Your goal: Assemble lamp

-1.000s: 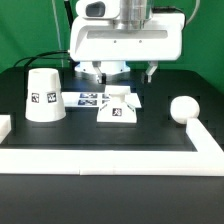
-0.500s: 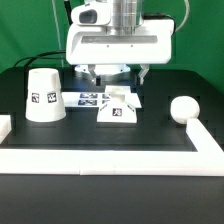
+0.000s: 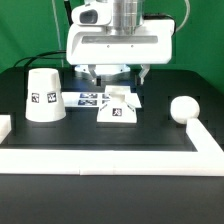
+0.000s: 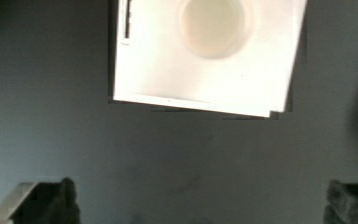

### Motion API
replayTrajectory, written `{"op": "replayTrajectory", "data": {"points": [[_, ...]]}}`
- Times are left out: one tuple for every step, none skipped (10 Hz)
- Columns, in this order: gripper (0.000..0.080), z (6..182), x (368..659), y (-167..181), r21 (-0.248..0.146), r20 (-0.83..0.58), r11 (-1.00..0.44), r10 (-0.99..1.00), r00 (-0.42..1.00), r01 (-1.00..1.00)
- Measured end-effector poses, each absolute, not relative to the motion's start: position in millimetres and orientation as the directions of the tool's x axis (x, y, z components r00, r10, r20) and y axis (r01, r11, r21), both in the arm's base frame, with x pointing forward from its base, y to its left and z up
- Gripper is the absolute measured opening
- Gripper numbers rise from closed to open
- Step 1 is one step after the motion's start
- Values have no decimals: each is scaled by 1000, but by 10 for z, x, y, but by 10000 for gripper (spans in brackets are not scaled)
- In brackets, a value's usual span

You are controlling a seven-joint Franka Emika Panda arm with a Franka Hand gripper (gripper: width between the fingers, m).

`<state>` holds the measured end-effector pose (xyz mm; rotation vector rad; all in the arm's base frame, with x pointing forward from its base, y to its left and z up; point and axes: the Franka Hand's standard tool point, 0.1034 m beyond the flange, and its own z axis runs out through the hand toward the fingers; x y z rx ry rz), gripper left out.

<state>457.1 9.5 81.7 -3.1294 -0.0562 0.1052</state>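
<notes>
The white lamp base stands mid-table with a tag on its front slope. It also shows in the wrist view as a pale square with an oval socket. The cone-shaped shade stands at the exterior view's left. The ball-shaped bulb lies at the right. My gripper hangs above and just behind the base. In the wrist view the gripper is open and empty, its dark fingertips wide apart over bare black table, clear of the base.
The marker board lies flat between the shade and the base. A raised white border runs along the table's front and up the right side. The arm's large white body fills the back.
The arm has shifted a little toward the exterior view's left since one second ago, then held still. The lamp parts have not moved.
</notes>
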Motion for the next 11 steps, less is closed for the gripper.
{"op": "replayTrajectory", "data": {"points": [[700,799,4488,105,-10,-65,-1000,-5,998,-6],[700,767,4378,138,-7,-64,-999,-40,997,-40],[700,731,4297,155,-7,-73,-999,-50,996,-51],[700,700,4247,150,-12,-74,-998,-62,995,-63],[700,669,4195,145,-14,-75,-998,-68,995,-69],[700,639,4149,142,-14,-76,-998,-66,995,-67],[700,616,4129,142,-14,-78,-998,-66,995,-68],[699,598,4121,145,-14,-81,-998,-67,994,-68],[700,565,4106,156,-14,-85,-998,-65,994,-67],[700,530,4086,162,-14,-92,-998,-64,994,-65],[700,499,4075,166,-14,-94,-998,-62,994,-64]]}}
